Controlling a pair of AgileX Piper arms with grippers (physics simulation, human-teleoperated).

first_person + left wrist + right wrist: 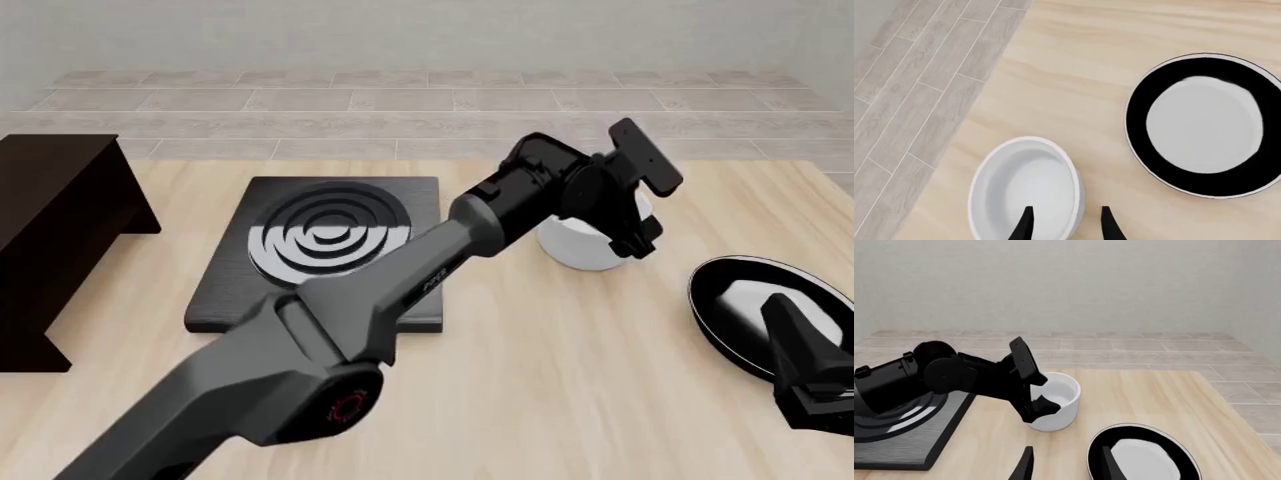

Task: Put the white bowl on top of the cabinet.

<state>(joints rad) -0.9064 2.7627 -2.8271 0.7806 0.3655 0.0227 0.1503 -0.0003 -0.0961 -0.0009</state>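
Pale wood table (pixel 561 400), grey tiled floor beyond, and all the action is out toward the far right. The left arm (pixel 400 290) stretches right across, past the stove plate (pixel 327 245), and its gripper (pixel 1066 225) sits over the white bowl (pixel 1024 192). From the left wrist camera, one finger (pixel 1024 225) is inside the bowl and the other (pixel 1111 227) is outside, so they straddle the wall, spread with a gap. Whether either touches the rim, I can't tell. From the right wrist camera the bowl (pixel 1054 400) stands upright on the table, with the left gripper (pixel 1037 407) down at its near side.

Just beside the bowl lies the black pan (pixel 747 310), apart from it, not touching. The right gripper (pixel 1066 465) hangs above the pan's (pixel 1141 455) edge, fingers parted, holding nothing.

Way over on the left edge stands the cabinet (pixel 54 240), dark, well apart from the bowl (pixel 581 245).
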